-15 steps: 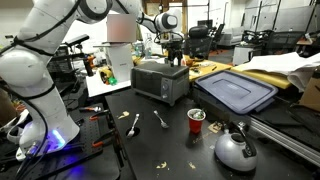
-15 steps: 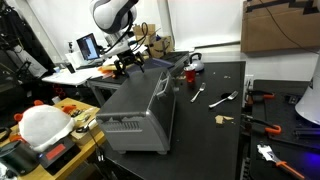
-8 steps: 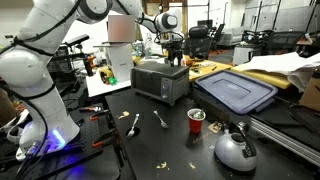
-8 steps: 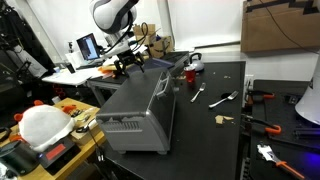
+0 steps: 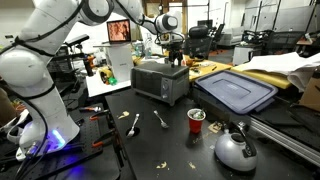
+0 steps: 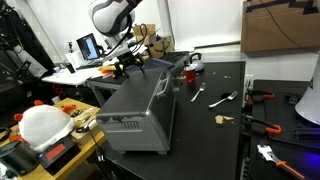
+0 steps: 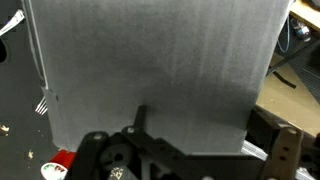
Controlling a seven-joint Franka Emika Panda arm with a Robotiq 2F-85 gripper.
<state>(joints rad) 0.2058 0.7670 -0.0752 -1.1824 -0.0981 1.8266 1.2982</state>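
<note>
A grey metal toaster oven (image 5: 160, 80) stands on the black table and shows in both exterior views (image 6: 140, 105). My gripper (image 5: 175, 54) hangs just above the oven's back top edge, fingers pointing down (image 6: 128, 68). In the wrist view the oven's flat grey top (image 7: 160, 70) fills the frame. The gripper (image 7: 212, 135) is open and empty, with one thin finger (image 7: 140, 115) on the left and the other at the right edge. I cannot tell whether the fingertips touch the top.
A red cup (image 5: 197, 120), a silver kettle (image 5: 235, 150), a spoon (image 5: 134, 124) and a fork (image 5: 161, 120) lie in front of the oven. A blue-lidded bin (image 5: 235, 92) sits beside it. Monitors and clutter stand on the desk behind (image 6: 88, 47).
The arm and gripper have not visibly moved. The monitor screen behind the arm now shows a picture.
</note>
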